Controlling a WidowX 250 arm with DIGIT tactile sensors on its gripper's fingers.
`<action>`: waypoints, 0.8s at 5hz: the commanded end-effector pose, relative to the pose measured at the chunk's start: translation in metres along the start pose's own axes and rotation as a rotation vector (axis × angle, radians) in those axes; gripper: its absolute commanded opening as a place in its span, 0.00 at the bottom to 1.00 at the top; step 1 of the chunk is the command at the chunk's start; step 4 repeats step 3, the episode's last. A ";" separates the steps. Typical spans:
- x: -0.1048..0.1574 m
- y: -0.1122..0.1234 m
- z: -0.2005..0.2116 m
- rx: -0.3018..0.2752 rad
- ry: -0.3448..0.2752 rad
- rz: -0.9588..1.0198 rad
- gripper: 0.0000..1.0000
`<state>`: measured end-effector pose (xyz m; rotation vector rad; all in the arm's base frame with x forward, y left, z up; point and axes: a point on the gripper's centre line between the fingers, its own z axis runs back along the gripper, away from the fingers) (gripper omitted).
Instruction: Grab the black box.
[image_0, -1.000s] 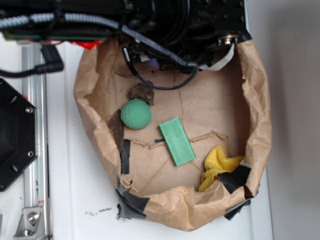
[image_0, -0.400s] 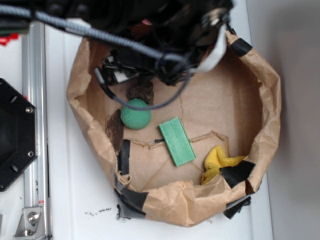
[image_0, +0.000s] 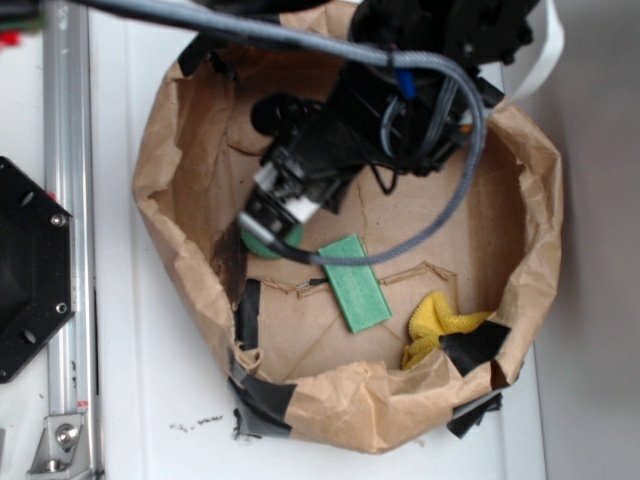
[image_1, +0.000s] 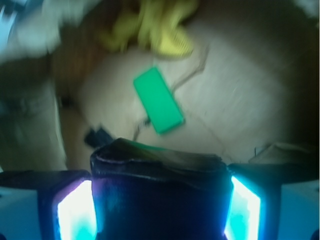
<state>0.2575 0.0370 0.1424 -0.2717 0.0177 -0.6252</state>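
Glossy black fills the space between my fingers: the black box (image_1: 160, 190) sits clamped in my gripper (image_1: 159, 200), above the paper basin (image_0: 200, 290). I judge a firm squeeze and straight lift best, clearing the green block (image_1: 158, 100) ahead.

green block (image_0: 356, 283), yellow cloth (image_0: 436, 321), paper bag (image_0: 520, 250)

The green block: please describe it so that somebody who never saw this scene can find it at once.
Find the big crumpled brown paper bowl. On its floor, near the middle, lies the green block, between the green ball and the yellow cloth. It is the only flat, straight-edged rectangle there; the ball is round, the cloth yellow and crumpled.
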 end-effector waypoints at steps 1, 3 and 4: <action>0.004 -0.012 0.034 0.095 -0.164 0.476 0.00; 0.009 -0.013 0.032 0.193 -0.101 0.577 0.00; 0.009 -0.013 0.032 0.193 -0.101 0.577 0.00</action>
